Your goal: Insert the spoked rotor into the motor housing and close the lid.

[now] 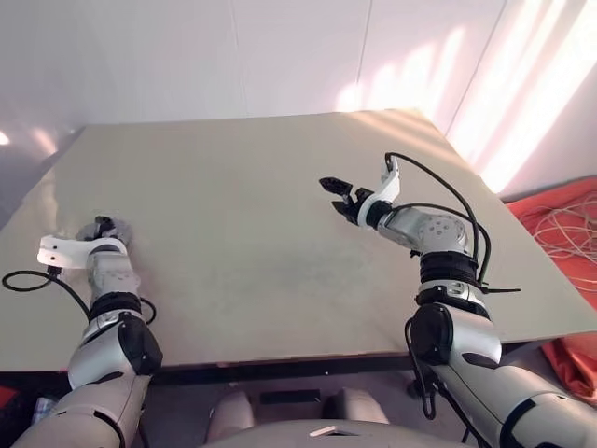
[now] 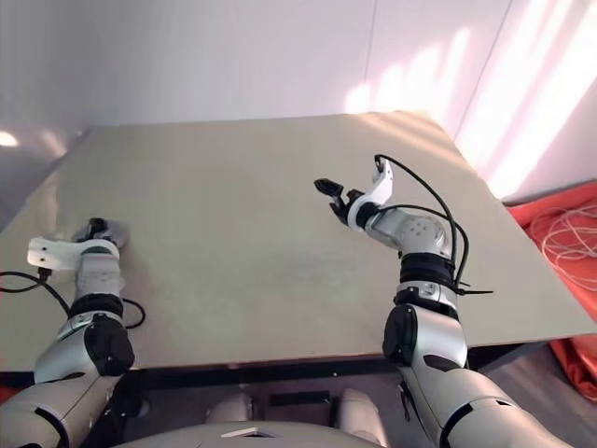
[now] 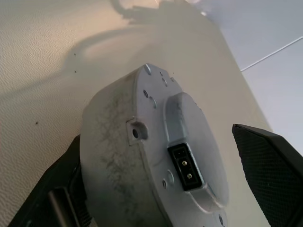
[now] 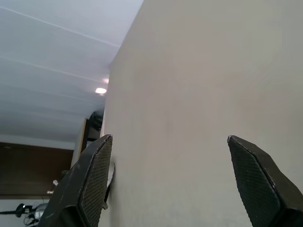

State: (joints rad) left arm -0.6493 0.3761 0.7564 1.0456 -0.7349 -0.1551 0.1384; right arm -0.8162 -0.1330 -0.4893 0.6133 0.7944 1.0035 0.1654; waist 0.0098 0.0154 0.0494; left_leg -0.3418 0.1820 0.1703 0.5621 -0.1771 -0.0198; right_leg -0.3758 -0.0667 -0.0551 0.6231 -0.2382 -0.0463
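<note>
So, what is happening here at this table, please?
A humanoid robot stands at a beige table. Its left end effector, at the table's left edge, is open around a grey round motor housing, which lies between the fingers with its outer face and a small connector showing. The right end effector hangs open above the middle of the table, holding nothing.

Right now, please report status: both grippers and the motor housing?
Left gripper open around the round grey metal motor housing. Right gripper open, empty, above beige table. Nothing in the way.
</note>
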